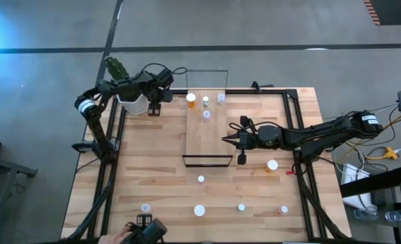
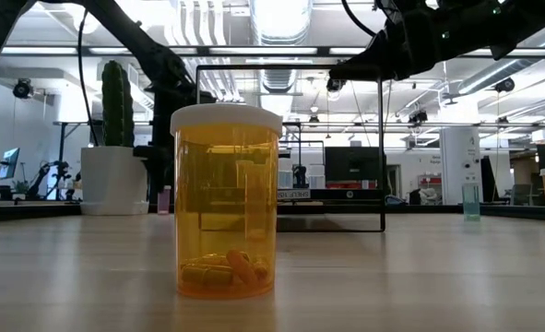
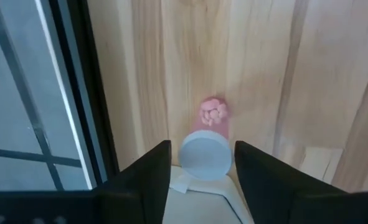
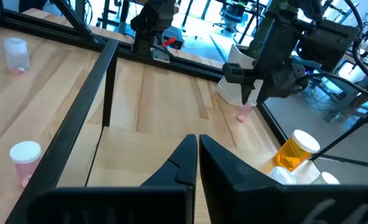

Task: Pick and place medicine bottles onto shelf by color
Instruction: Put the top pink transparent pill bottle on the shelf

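My left gripper (image 3: 202, 171) is open at the table's far left, beside a white plant pot (image 1: 134, 103). It points down over a small pink bottle (image 3: 210, 140) with a white cap, which stands on the tabletop between the two fingers. The same bottle (image 4: 245, 114) shows under that gripper in the right wrist view. My right gripper (image 4: 197, 155) is shut and empty above the right edge of the shelf (image 1: 207, 139). An orange bottle (image 1: 191, 100) and three pale ones (image 1: 206, 115) stand on the shelf's far end. My left gripper comes from above, pointing down, with one finger (image 3: 151, 171) on each side of the pink bottle's white cap (image 3: 205, 155). Only narrow gaps show beside the cap, and I cannot tell whether either finger touches it. The bottle stands on the table.
Loose bottles stand on the near half of the table: a large orange one (image 2: 226, 198), another orange one (image 1: 272, 165) and several small ones (image 1: 199, 210). The shelf's black wire frame (image 2: 383, 157) rises at its ends. A black rail (image 3: 78, 81) borders the table.
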Controlling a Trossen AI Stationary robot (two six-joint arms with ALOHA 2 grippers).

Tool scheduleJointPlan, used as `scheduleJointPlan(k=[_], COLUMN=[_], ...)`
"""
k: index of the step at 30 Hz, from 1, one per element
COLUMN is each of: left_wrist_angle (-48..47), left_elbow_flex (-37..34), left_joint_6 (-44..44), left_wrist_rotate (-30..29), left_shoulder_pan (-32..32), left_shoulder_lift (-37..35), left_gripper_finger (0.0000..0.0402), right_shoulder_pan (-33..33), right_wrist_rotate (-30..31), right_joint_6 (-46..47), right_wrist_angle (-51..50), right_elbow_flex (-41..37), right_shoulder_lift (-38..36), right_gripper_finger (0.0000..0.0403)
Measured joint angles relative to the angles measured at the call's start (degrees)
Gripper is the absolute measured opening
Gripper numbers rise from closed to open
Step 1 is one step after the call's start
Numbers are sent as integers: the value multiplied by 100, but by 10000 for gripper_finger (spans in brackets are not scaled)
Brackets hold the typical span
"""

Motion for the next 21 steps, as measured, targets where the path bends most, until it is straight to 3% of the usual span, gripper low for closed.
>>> scheduleJointPlan(k=[8, 16, 21], left_wrist_angle=[-4, -408, -709], left_elbow_flex=[-3, 175, 507], left_joint_6=[101, 24, -381], left_wrist_rotate=[0, -305, 100], left_shoulder_pan=[-2, -154, -631], left_shoulder_lift=[0, -383, -838], left_gripper_finger=[117, 111, 110], right_shoulder_pan=[0, 0, 0], right_wrist_rotate=[0, 0, 0], right_joint_6=[0, -9, -22], right_wrist_angle=[-1, -1, 5], right_elbow_flex=[0, 0, 0], right_shoulder_lift=[0, -2, -1], right_gripper_finger=[9, 9, 9])
